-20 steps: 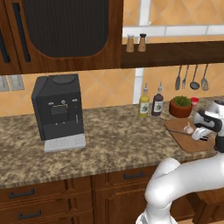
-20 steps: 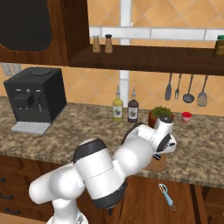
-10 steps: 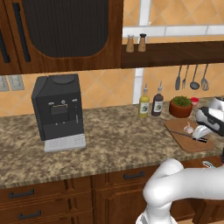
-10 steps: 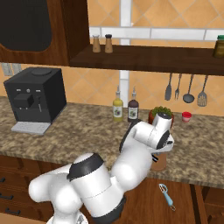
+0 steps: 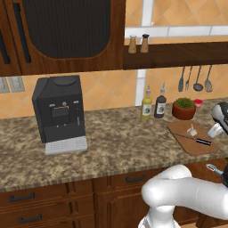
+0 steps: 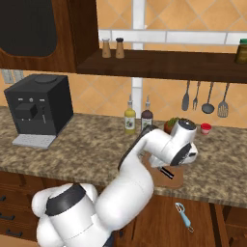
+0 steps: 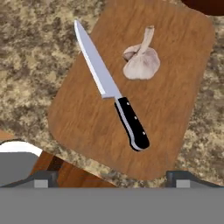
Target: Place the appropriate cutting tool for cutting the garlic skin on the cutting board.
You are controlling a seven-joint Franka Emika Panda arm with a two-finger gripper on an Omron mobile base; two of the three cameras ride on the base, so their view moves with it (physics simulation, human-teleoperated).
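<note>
The brown wooden cutting board (image 7: 170, 109) lies on the granite counter near its front edge. Lying flat on it is the knife (image 7: 114, 94), its silver blade pointing away and its black handle toward me. The whitish garlic (image 7: 141, 63) rests on the board just beside the blade, apart from it. My gripper (image 7: 113, 178) hovers above the board's near edge, open, with nothing between its fingers. In the left base view the gripper (image 5: 218, 122) is at the far right edge, just beyond the right end of the board (image 5: 180, 131), with the knife (image 5: 198, 141) and garlic (image 5: 192, 131) to its left.
A potted plant (image 5: 184, 108), a red cup (image 5: 198, 103) and two bottles (image 5: 153, 106) stand behind the board. A black coffee machine (image 5: 58, 111) sits at the left. Utensils (image 5: 195, 79) hang on the wall. A teal-handled utensil (image 6: 184, 215) lies below the counter's front.
The hand has lifted off the board and drawn back toward the right. The knife now lies free on the board beside the garlic.
</note>
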